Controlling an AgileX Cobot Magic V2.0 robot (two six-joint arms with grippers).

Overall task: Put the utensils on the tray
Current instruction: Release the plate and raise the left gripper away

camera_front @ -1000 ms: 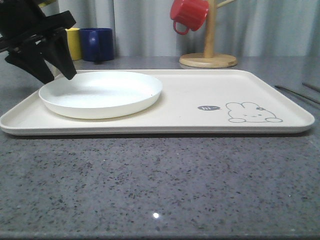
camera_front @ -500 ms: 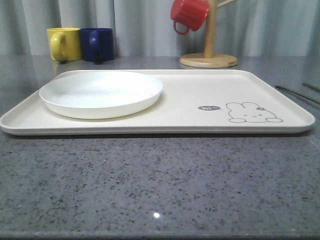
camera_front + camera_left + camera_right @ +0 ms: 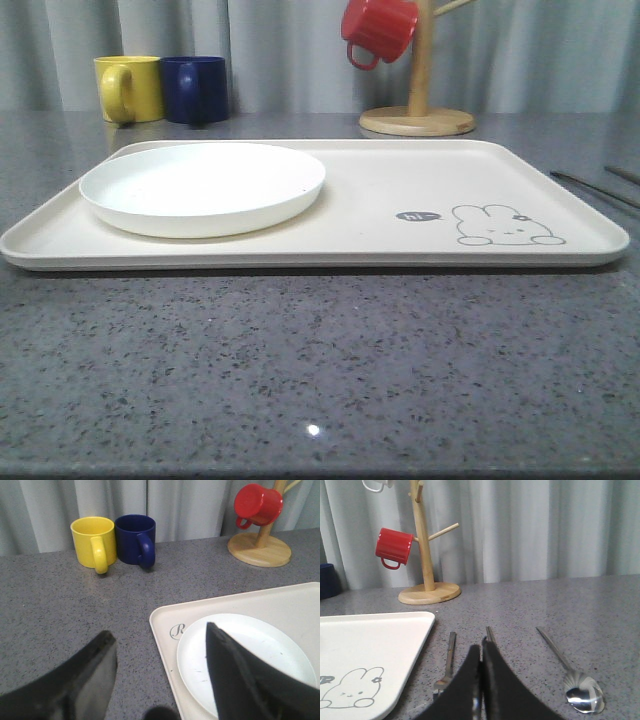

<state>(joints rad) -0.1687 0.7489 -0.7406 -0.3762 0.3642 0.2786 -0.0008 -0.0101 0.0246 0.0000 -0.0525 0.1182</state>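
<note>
From the front, the cream tray [image 3: 380, 205] lies across the grey stone counter [image 3: 320, 370], with the white plate [image 3: 203, 187] resting inside it at its left end and the rabbit drawing [image 3: 505, 226] near its right front corner. Thin metal utensils [image 3: 592, 186] lie on the counter just off the tray's right edge. A yellow mug [image 3: 128, 88] and a blue mug [image 3: 196, 89] stand side by side behind the tray's left far corner, and a red mug [image 3: 377, 30] hangs on a wooden mug tree [image 3: 418, 90] behind the tray's far edge. In the left wrist view, the left gripper [image 3: 160, 680] hangs with fingers spread wide and nothing between them, over the tray's corner and the plate's rim. In the right wrist view, the right gripper [image 3: 481, 680] has its fingers pressed together; whether they pinch the chopsticks [image 3: 490, 633] beneath them cannot be told. The fork [image 3: 447, 665] lies between chopsticks and tray, the spoon [image 3: 575, 685] on the chopsticks' other side.
</note>
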